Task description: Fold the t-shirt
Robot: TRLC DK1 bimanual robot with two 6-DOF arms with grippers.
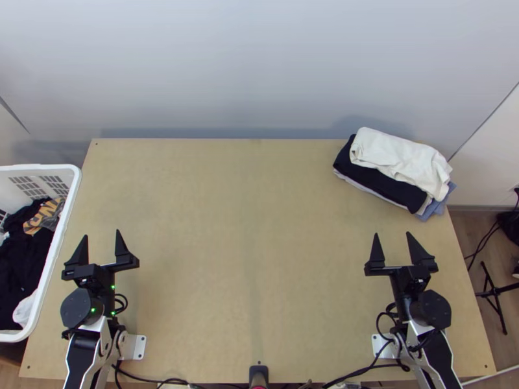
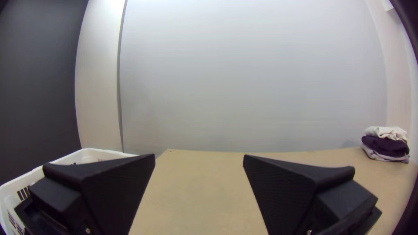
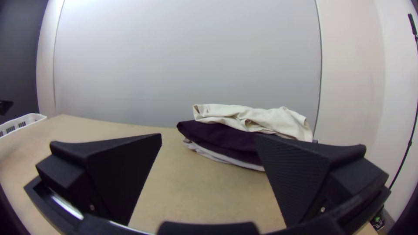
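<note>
My left gripper [image 1: 104, 249] stands open over the table's left side, beside the white basket; the left wrist view has the same gripper [image 2: 199, 161] with nothing between its fingers. On the right side, my right gripper [image 1: 392, 251] is open too, nearer the table's front than the clothes pile; in the right wrist view this gripper [image 3: 209, 146] holds nothing. A cream cloth [image 1: 399, 155] lies folded and a little rumpled on top of a dark folded cloth [image 1: 376, 178] at the back right. Whether either is the t-shirt, I cannot tell.
Under the dark cloth, grey and blue cloths [image 1: 436, 209] stick out. A white basket [image 1: 70, 194] with bunched dark clothes [image 1: 29, 249] stands at the table's left edge. The bare wooden table [image 1: 246, 240] stretches between the arms, with a wall behind it.
</note>
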